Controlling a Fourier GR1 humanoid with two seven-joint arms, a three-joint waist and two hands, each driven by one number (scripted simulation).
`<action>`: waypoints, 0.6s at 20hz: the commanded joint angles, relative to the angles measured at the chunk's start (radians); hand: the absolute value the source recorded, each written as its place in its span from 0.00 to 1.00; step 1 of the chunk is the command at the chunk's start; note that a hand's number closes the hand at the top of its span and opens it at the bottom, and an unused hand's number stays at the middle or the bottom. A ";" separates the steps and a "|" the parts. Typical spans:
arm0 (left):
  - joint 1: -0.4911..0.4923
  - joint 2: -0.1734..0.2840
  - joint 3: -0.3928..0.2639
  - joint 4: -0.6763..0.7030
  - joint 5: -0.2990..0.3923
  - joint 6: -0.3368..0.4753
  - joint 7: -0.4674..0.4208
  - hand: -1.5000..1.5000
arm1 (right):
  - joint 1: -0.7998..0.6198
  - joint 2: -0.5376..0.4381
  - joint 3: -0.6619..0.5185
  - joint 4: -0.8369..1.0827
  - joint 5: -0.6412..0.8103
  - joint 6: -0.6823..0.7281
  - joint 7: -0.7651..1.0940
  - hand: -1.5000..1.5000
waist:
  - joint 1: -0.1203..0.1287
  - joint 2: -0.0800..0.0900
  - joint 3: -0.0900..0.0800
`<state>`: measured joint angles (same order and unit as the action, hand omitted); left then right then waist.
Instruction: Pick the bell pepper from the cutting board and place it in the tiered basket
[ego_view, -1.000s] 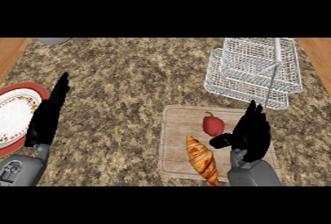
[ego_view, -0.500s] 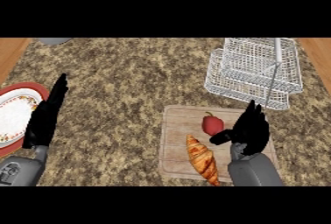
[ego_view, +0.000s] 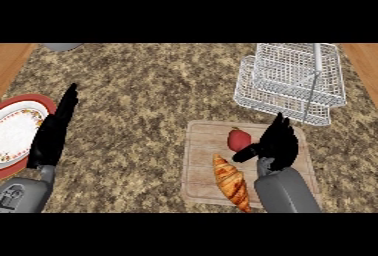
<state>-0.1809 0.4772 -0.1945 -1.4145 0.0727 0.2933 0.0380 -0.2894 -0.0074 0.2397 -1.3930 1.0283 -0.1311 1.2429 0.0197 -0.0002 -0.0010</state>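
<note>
A red bell pepper (ego_view: 238, 139) sits on the wooden cutting board (ego_view: 199, 170), toward its far middle. My right hand (ego_view: 277, 143) hovers just right of the pepper, fingers straight and pointing away, thumb reaching toward the pepper's near side; it holds nothing. The white wire tiered basket (ego_view: 291, 80) stands beyond the board at the far right. My left hand (ego_view: 53, 131) rests open at the left, fingers up, beside a plate.
A croissant (ego_view: 230, 182) lies on the board's near half, left of my right forearm. A red-rimmed plate (ego_view: 15, 131) with a floral pattern sits at the left edge. A grey object (ego_view: 60, 47) shows at the far left edge.
My right hand has edged left and slightly forward, closer to the pepper. The left hand has barely shifted.
</note>
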 joint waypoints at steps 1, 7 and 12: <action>0.017 -0.004 0.014 0.013 0.000 -0.008 -0.026 0.50 | -0.031 0.007 0.019 0.057 -0.036 -0.085 0.244 0.00 | -0.001 0.002 0.001; -0.004 -0.019 0.010 0.022 -0.020 -0.001 -0.004 0.50 | -0.067 0.007 0.047 0.114 -0.178 -0.054 0.244 1.00 | -0.001 0.003 0.001; 0.015 0.001 0.031 -0.027 0.001 -0.042 0.028 0.50 | -0.180 0.007 0.092 0.256 -0.118 0.007 0.202 1.00 | 0.007 0.002 0.001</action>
<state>-0.1904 0.4584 -0.1819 -1.4204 0.0555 0.2833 0.0577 -0.3752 -0.0184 0.3117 -1.2383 0.8986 -0.1563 1.2326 0.0165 -0.0075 -0.0073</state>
